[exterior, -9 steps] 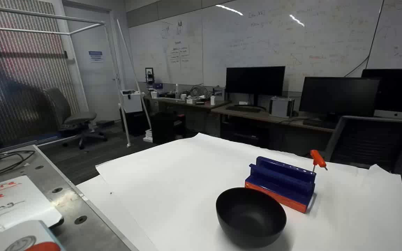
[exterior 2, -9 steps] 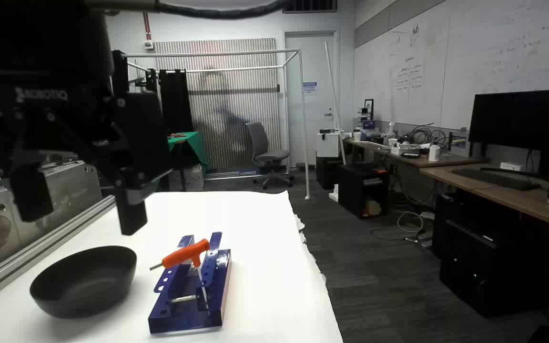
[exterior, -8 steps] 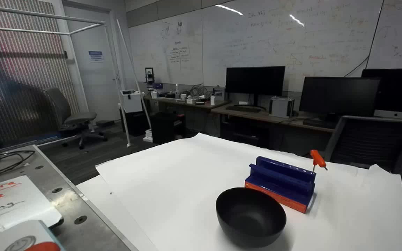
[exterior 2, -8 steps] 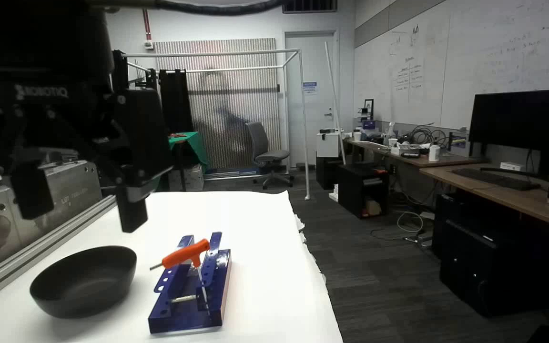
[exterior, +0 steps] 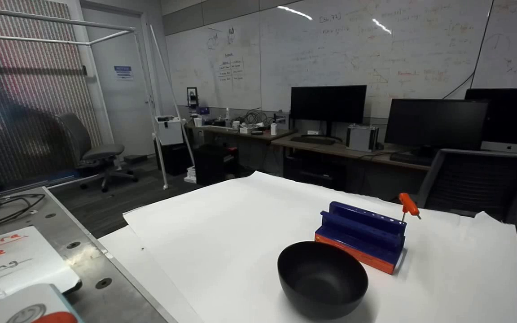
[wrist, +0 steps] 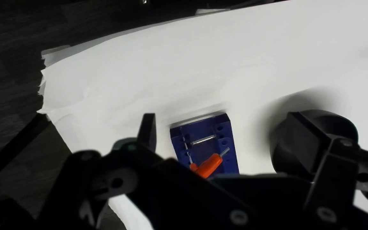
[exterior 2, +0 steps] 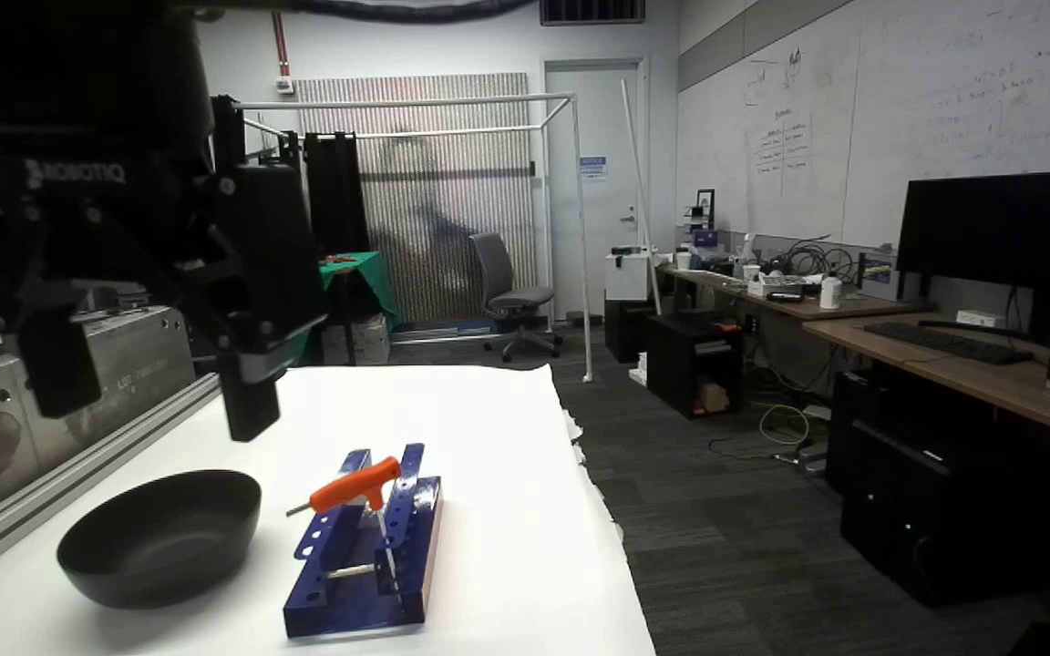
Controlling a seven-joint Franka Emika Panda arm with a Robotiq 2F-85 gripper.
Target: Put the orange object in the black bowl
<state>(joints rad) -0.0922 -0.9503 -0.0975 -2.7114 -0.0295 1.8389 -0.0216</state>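
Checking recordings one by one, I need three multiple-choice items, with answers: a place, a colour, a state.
1. The orange object is:
A) on the floor
B) in the blue rack
C) on a chair

2. The bowl is:
A) white
B) red
C) black

3. The tool is:
A) open
B) shut on the bowl
C) shut on the rack

1: B, rising from the rack in both exterior views.
2: C, both exterior views show it black.
3: A, the wrist view shows its jaws wide apart.
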